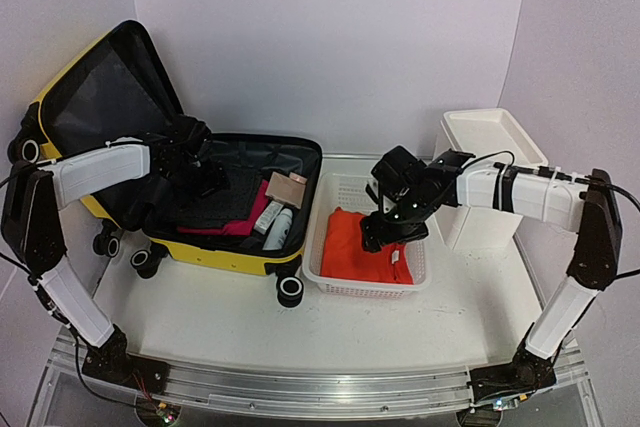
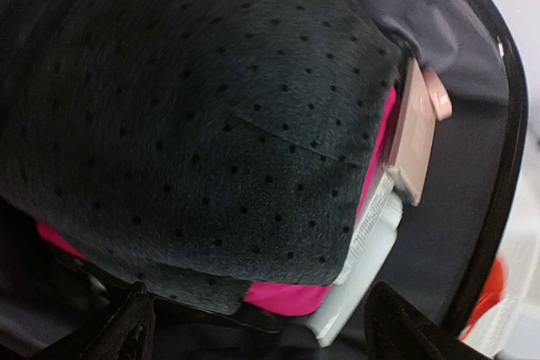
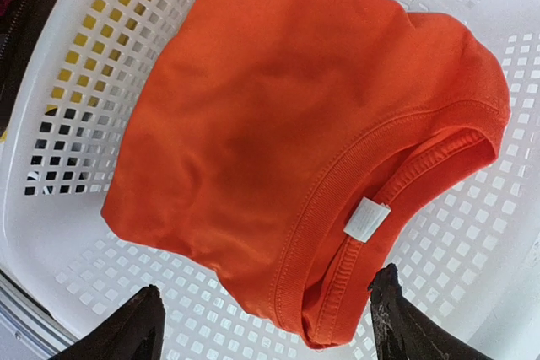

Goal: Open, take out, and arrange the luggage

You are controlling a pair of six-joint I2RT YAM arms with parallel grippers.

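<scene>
Yellow hard-shell luggage (image 1: 215, 255) with black trim lies open at the desk's (image 1: 300, 337) left, lid upright, holding a dotted grey garment (image 2: 211, 124). Left gripper (image 1: 207, 184) hovers inside, fingers apart. Right gripper (image 1: 377, 237) gapes above the orange shirt (image 1: 355, 252).

In the luggage (image 2: 472, 208), dark cloth (image 2: 211, 124) mostly hides a pink garment (image 2: 287, 297).
</scene>
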